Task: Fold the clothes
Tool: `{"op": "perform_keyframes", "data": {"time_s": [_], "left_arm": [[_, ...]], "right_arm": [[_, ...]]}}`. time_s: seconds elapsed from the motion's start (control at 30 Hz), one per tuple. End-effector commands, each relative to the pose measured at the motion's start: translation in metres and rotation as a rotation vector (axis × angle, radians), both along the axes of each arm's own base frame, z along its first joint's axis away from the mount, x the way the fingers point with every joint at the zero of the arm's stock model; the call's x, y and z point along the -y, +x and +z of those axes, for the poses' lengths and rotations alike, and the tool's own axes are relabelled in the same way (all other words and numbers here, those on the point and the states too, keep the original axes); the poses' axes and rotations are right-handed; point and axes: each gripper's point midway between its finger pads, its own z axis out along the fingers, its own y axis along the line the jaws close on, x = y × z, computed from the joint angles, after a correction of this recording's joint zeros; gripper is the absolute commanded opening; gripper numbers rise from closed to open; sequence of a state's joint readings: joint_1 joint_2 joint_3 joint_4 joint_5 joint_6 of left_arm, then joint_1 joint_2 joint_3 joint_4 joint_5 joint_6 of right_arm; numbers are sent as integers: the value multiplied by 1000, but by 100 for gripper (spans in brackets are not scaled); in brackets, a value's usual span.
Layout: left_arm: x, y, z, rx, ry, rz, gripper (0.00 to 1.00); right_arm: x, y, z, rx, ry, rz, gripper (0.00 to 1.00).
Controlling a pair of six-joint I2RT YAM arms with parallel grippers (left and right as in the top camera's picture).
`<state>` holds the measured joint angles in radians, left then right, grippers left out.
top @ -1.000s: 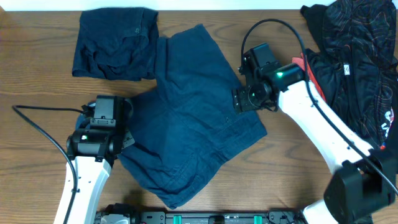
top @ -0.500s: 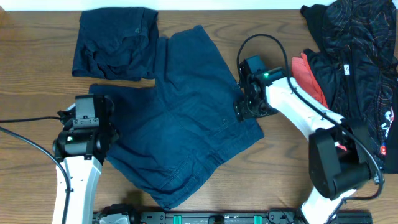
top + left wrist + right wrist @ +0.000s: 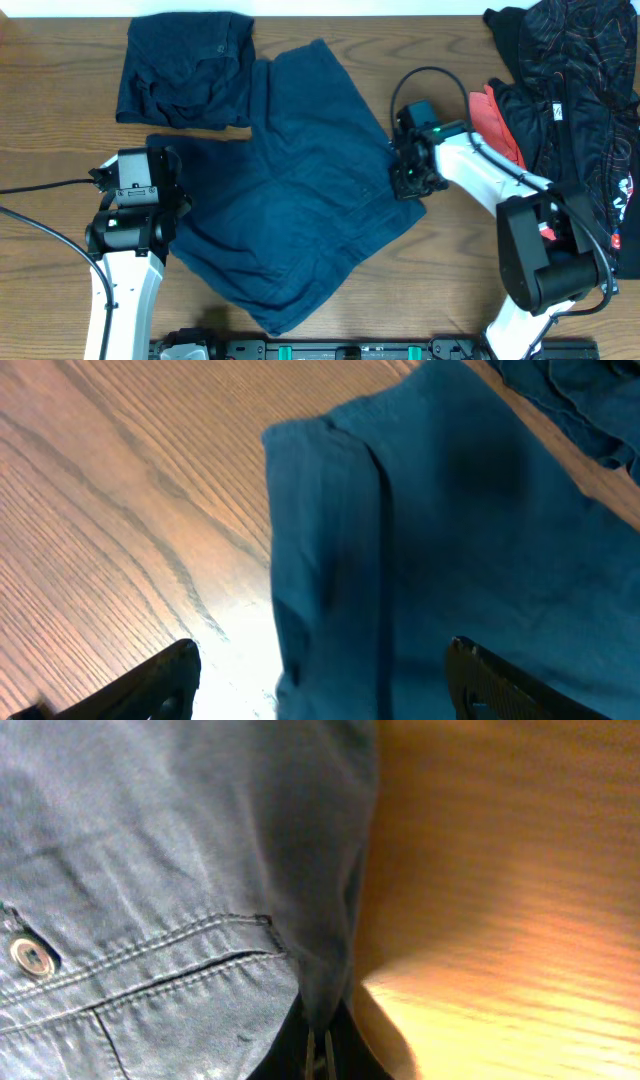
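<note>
Wide navy-blue shorts lie spread across the middle of the wooden table. My left gripper hovers open at their left edge. In the left wrist view the shorts' folded corner lies between my two dark fingertips, which do not touch it. My right gripper sits at the shorts' right edge and is shut on a pinch of the fabric. Up close, that fold of cloth runs down into my right gripper, next to stitching and a metal button.
A folded navy garment lies at the back left, touching the shorts. At the right edge is a heap of black-patterned clothes with a coral-red piece beside my right arm. Cables trail from both arms.
My left gripper let go of the shorts, opened and drew back to the left. My right gripper came down onto the shorts' right edge and closed on the fabric.
</note>
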<state>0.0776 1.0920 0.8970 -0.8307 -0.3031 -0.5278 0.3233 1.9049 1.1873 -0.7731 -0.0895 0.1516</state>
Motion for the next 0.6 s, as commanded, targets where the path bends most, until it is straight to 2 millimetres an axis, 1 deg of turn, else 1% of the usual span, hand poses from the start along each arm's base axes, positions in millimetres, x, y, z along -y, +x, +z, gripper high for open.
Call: {"op": "perform_keyframes", "data": {"time_s": [0.0, 0.13, 0.23, 0.37, 0.4, 0.5, 0.57], "left_arm": [[-4, 0, 3, 11, 15, 20, 80], [-4, 1, 3, 16, 15, 20, 80], [-4, 1, 3, 16, 14, 20, 79], [7, 6, 0, 30, -47, -12, 80], [11, 9, 0, 37, -69, -24, 79], [16, 13, -3, 39, -97, -38, 80], [16, 14, -7, 29, -103, -40, 79]], "right_arm": [[27, 25, 7, 55, -20, -61, 1], [53, 66, 28, 169, -4, -100, 1], [71, 104, 51, 296, 5, -112, 1], [87, 147, 83, 474, -13, -60, 1], [94, 157, 91, 520, -40, -58, 1], [105, 174, 103, 603, -93, -28, 1], [109, 182, 109, 645, -108, 0, 1]]}}
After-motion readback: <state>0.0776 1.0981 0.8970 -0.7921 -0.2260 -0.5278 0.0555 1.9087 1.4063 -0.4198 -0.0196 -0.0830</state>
